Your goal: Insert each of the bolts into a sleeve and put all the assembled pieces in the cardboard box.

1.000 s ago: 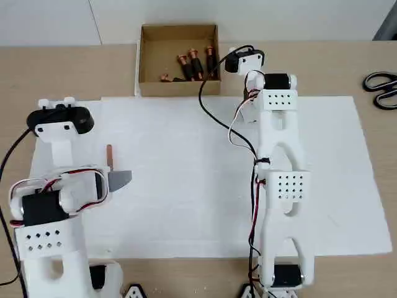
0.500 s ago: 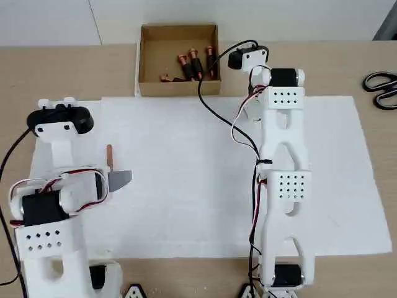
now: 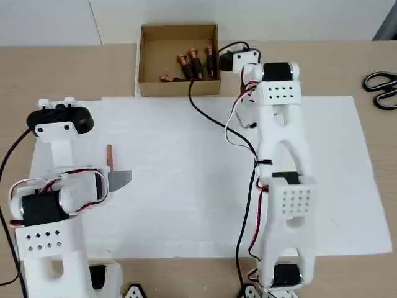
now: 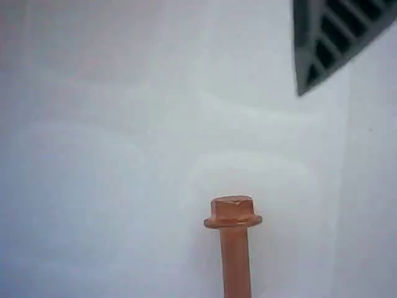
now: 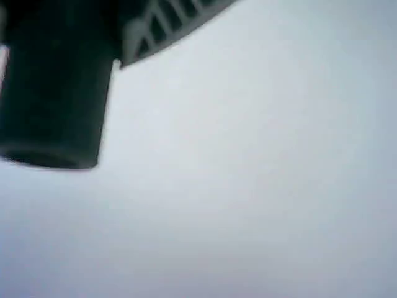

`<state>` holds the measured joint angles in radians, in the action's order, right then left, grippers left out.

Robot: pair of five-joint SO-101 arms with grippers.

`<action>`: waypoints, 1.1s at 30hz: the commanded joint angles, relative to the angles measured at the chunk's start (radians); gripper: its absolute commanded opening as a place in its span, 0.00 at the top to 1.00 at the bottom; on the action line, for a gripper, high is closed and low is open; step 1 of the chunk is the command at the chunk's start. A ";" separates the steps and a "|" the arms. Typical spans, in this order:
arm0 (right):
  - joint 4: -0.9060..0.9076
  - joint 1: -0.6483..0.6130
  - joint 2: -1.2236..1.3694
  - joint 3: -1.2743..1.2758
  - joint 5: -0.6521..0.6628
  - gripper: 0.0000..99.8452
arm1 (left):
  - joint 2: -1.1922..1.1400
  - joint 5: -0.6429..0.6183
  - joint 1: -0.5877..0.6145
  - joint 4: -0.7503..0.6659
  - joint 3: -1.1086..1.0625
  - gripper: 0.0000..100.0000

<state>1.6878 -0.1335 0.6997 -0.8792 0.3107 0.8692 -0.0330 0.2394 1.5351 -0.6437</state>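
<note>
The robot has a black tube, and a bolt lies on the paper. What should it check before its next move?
1. Bolt held in the left hand: not ok, it lies on the white paper.
2. Sleeve held in the right hand: ok.
3. Bolt and sleeve near each other and lined up: not ok, the arms are far apart over the white paper.
4. Bolt's thread end free to go in: cannot tell, the bolt is not in the hand yet.
5. Sleeve's hole clear: cannot tell.
6. Cardboard box has room: ok, part of its floor is bare beside the assembled pieces.
</note>
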 commanded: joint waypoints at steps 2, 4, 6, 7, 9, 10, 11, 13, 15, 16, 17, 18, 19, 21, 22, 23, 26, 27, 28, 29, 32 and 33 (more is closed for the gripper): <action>0.007 -0.036 -0.252 0.137 -0.021 0.94 | 0.015 0.011 0.000 -0.009 0.002 0.65; 0.001 -0.050 -0.311 0.222 -0.025 0.94 | 0.015 0.011 0.000 -0.009 0.002 0.65; -0.013 -0.054 -0.332 0.298 -0.034 0.94 | 0.015 0.011 0.000 -0.009 0.002 0.65; -0.031 -0.054 -0.331 0.334 -0.035 0.94 | 0.015 0.011 0.000 -0.009 0.002 0.65; -0.081 -0.048 -0.315 0.396 -0.037 0.94 | 0.015 0.011 0.000 -0.009 0.002 0.65; -0.108 -0.048 -0.305 0.427 -0.037 0.94 | 0.015 0.011 0.000 -0.009 0.002 0.65; -0.134 -0.048 -0.292 0.454 -0.037 0.94 | 0.015 0.011 0.000 -0.009 0.002 0.65; -0.173 -0.053 -0.268 0.489 -0.037 0.93 | 0.015 0.011 0.000 -0.009 0.002 0.65; -0.179 -0.056 -0.243 0.500 -0.037 0.91 | 0.015 0.011 0.000 -0.009 0.002 0.65; -0.177 -0.056 -0.229 0.500 -0.037 0.89 | 0.015 0.011 0.000 -0.009 0.002 0.65; -0.177 -0.056 -0.223 0.500 -0.037 0.88 | 0.015 0.011 0.000 -0.009 0.002 0.65; -0.177 -0.056 -0.216 0.500 -0.037 0.88 | 0.015 0.011 0.000 -0.009 0.002 0.65; -0.176 -0.056 -0.211 0.500 -0.037 0.87 | 0.015 0.011 0.000 -0.009 0.002 0.65; -0.166 -0.056 -0.211 0.500 -0.037 0.86 | 0.015 0.011 0.000 -0.009 0.002 0.65; -0.157 -0.058 -0.211 0.500 -0.037 0.85 | 0.015 0.011 0.000 -0.009 0.002 0.65; -0.151 -0.064 -0.211 0.500 -0.037 0.84 | 0.015 0.011 0.000 -0.009 0.002 0.65; -0.136 -0.084 -0.206 0.500 -0.035 0.83 | 0.015 0.011 0.002 -0.009 0.002 0.65; -0.134 -0.090 -0.206 0.500 -0.035 0.83 | 0.015 0.011 0.003 -0.009 0.002 0.65; -0.134 -0.096 -0.209 0.499 -0.035 0.83 | 0.015 0.011 0.005 -0.009 0.002 0.65; -0.134 -0.099 -0.209 0.499 -0.035 0.83 | 0.015 0.011 0.006 -0.009 0.002 0.65; -0.134 -0.104 -0.205 0.497 -0.035 0.83 | 0.015 0.011 0.006 -0.009 0.002 0.65; -0.134 -0.104 -0.203 0.497 -0.035 0.83 | 0.015 0.011 0.006 -0.009 0.002 0.65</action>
<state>1.5436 -0.2317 0.5048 -0.3759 0.2862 0.8692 -0.0330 0.2394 1.5351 -0.6437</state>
